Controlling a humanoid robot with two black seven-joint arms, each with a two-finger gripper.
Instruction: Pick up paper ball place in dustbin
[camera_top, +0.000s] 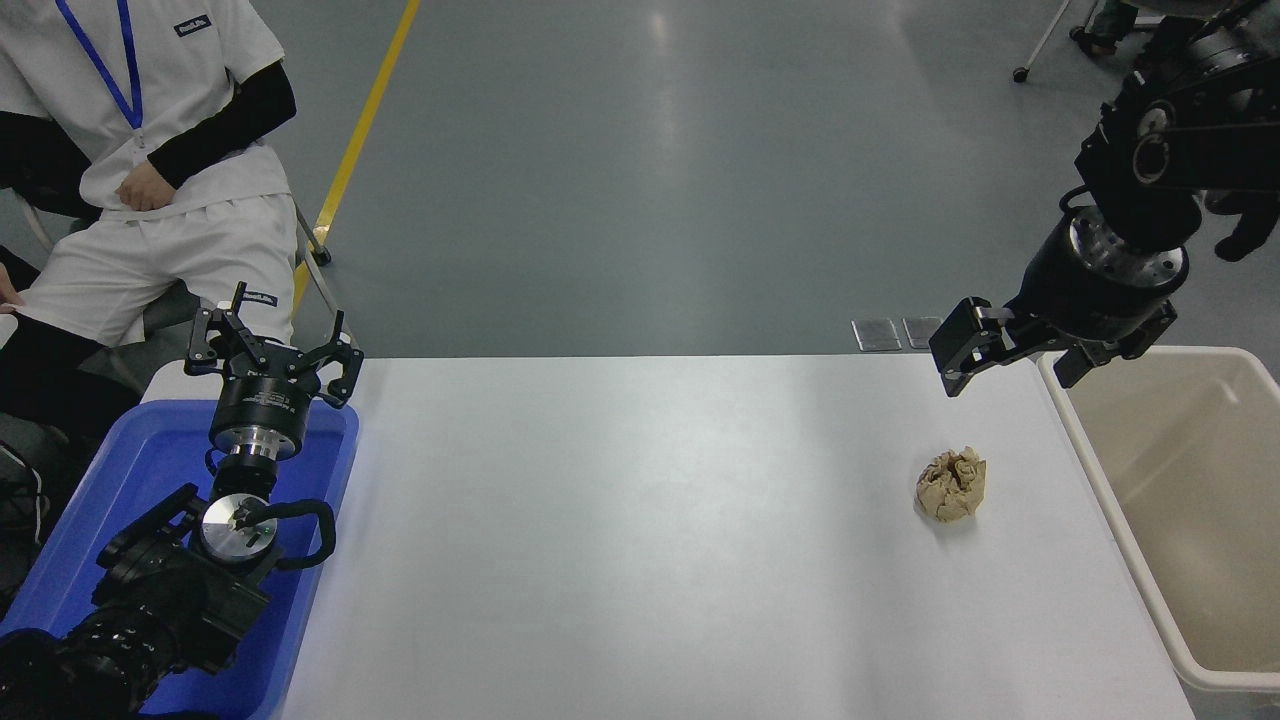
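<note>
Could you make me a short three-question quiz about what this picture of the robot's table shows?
1. True or false: the paper ball already lies inside the dustbin.
2. Which hand is nearer the paper ball? A) the left hand B) the right hand
3. Fill in: the left hand is parked over the ____ tub.

Key
1. False. It lies on the white table, just left of the dustbin.
2. B. It hangs above the table's far edge, beyond the ball, holding nothing.
3. Blue.
</note>
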